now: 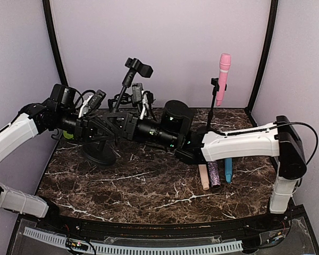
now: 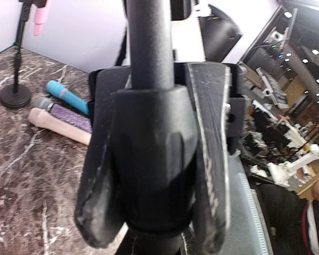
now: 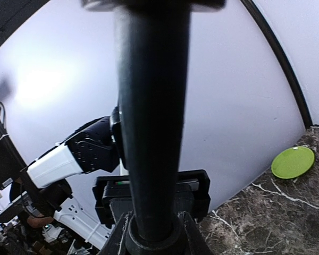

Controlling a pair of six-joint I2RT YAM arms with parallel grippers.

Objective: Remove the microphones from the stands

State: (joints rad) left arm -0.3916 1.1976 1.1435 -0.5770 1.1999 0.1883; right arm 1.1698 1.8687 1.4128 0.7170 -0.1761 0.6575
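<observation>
Empty mic clip sits atop the black stand (image 1: pixel 126 82), above both hands; left hand (image 2: pixel 154 212) is clamped on the stand's collar, and right hand (image 3: pixel 155 236) is closed around its pole.

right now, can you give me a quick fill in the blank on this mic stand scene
1. The upright microphone in the far right stand is ___.
2. ___ loose microphones lie flat on the table.
3. The left claw is ___ on the black stand.
4. The disc near the back wall is ___.

Missing words: pink; three; shut; green
</observation>
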